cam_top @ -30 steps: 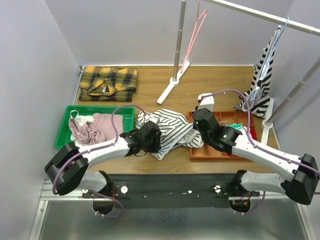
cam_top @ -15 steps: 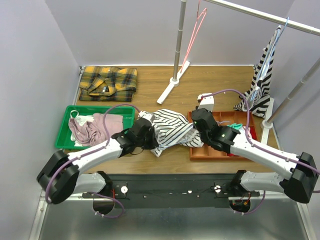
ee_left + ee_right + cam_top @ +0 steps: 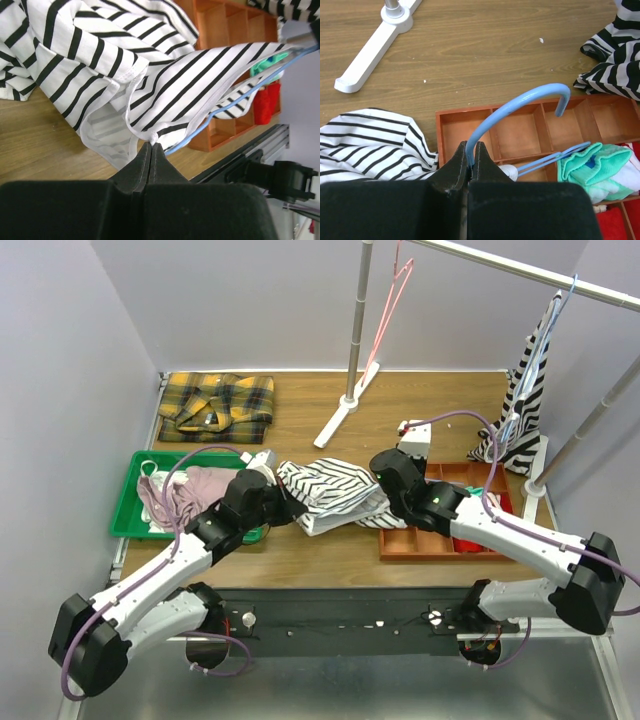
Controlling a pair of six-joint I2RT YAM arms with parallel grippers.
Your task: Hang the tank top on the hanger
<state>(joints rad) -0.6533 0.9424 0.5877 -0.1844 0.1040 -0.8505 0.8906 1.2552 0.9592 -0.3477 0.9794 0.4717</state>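
The tank top, white with thin dark stripes, lies bunched at the table's middle. My left gripper is shut on a white hem edge of it, at its left side. The cloth spreads above the jaws in the left wrist view, with the light-blue hanger wire running under it. My right gripper is shut on the hanger's neck. The hook curves up over the orange tray. The hanger's body is mostly hidden under the cloth.
An orange compartment tray holds green and red items. A green bin holds pink cloth. A yellow plaid shirt lies far left. A rack stand, a pink hanger and a bold-striped garment stand behind.
My left gripper has risen with the tank top's edge. My right gripper has barely moved with the hanger.
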